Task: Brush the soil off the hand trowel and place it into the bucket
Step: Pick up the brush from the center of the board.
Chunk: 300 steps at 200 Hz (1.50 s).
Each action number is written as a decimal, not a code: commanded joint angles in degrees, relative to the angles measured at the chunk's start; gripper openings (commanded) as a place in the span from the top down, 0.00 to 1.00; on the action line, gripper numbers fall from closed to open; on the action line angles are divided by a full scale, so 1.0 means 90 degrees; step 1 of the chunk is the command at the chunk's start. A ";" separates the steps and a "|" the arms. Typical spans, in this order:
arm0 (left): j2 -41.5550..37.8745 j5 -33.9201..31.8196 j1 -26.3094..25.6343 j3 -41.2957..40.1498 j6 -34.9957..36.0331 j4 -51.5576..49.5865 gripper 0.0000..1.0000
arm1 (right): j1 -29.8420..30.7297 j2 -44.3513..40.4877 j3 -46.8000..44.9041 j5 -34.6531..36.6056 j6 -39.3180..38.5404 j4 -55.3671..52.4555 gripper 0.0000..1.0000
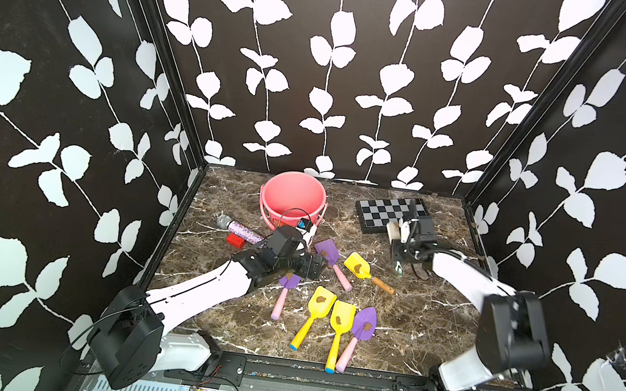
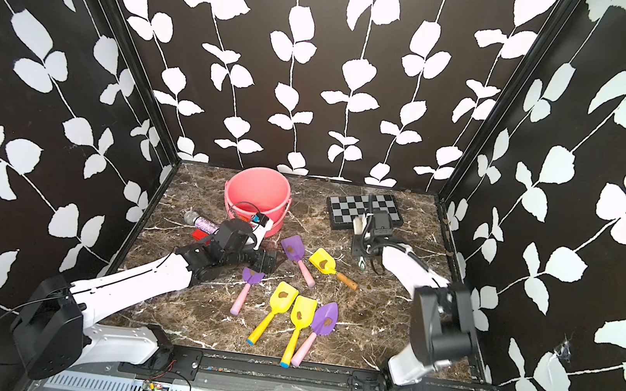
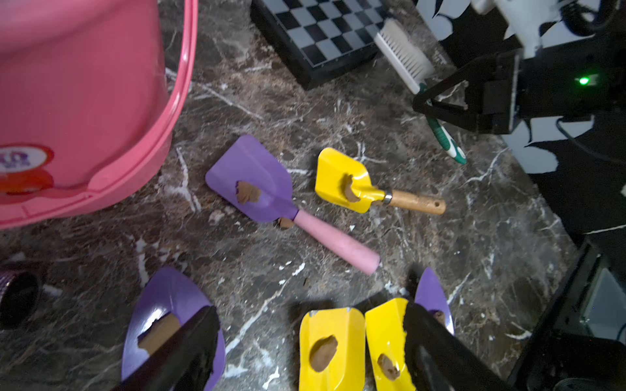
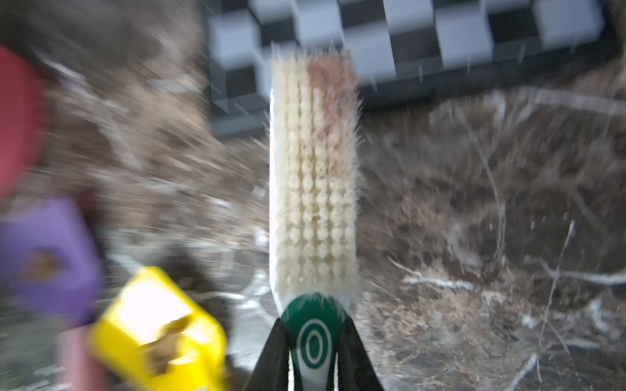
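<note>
Several hand trowels lie on the marble table, each with a brown lump of soil [image 3: 248, 192] on its blade. A purple one with a pink handle [image 1: 327, 249] [image 3: 257, 169] and a yellow one with a wooden handle [image 1: 357, 267] [image 3: 335, 169] lie mid-table. My left gripper [image 1: 317, 267] [image 3: 306, 311] hovers open over a small purple trowel [image 1: 288, 281] [image 3: 162, 298]. Three more trowels [image 1: 342, 316] lie nearer the front. The pink bucket [image 1: 292, 198] [image 3: 78, 101] stands upright behind. My right gripper [image 1: 398, 251] [image 4: 313, 338] is shut on a white-bristled brush [image 1: 394, 231] [image 4: 315, 176] with a green handle.
A folded chessboard [image 1: 390, 212] lies at the back right, just behind the brush. A glittery microphone [image 1: 238, 228] and a red block [image 1: 236, 240] lie left of my left wrist. Patterned walls close in three sides.
</note>
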 commanded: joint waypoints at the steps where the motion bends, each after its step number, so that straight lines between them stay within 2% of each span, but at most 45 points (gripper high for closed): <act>1: -0.0127 0.0480 0.0096 0.0233 -0.0254 0.0950 0.13 | 0.0148 -0.0682 -0.0006 -0.1494 0.0078 0.0152 1.00; 38: 0.0367 0.1568 0.0082 0.0487 -0.0729 0.2302 0.12 | 0.1050 -0.1185 -0.0116 -0.2933 0.0867 0.0977 1.00; 44: 0.0434 0.1759 0.0276 0.0525 -0.0792 0.2484 0.12 | 0.1192 -0.1195 -0.0114 -0.3121 0.1004 0.1133 1.00; 60: 0.0574 0.2187 0.0329 0.0560 -0.0835 0.2968 0.10 | 0.1454 -0.1165 -0.0088 -0.3676 0.1410 0.1592 1.00; 86: 0.0630 0.2935 0.0878 0.0248 -0.1322 0.3995 0.09 | 0.1600 -0.1129 -0.0028 -0.4405 0.1736 0.1969 1.00; 101: 0.0616 0.3636 0.1181 0.0000 -0.1662 0.4844 0.10 | 0.1606 -0.1163 -0.0001 -0.4686 0.1783 0.2005 1.00; 127: 0.0471 0.4332 0.1263 0.0086 -0.1201 0.4718 0.09 | 0.1690 -0.1149 0.0110 -0.5078 0.1818 0.1973 1.00; 169: 0.0100 0.4454 0.1278 0.0071 -0.0530 0.4584 0.10 | 0.1766 -0.1108 0.0306 -0.5711 0.1782 0.2046 1.00; 189: 0.0024 0.4618 0.1301 0.0098 -0.0436 0.4633 0.14 | 0.1775 -0.1109 0.0394 -0.5952 0.1775 0.2081 1.00; 226: -0.0045 0.4565 0.1353 0.0086 -0.0495 0.4812 0.21 | 0.1829 -0.1097 0.0516 -0.6283 0.1765 0.2110 1.00; 271: 0.0039 0.4703 0.1522 0.0041 -0.0918 0.5469 0.22 | 0.1843 -0.1100 0.0541 -0.6482 0.1746 0.2072 1.00; 300: 0.0118 0.4708 0.1530 0.0108 -0.0983 0.5550 0.34 | 0.1872 -0.1071 0.0515 -0.6654 0.1719 0.2076 1.00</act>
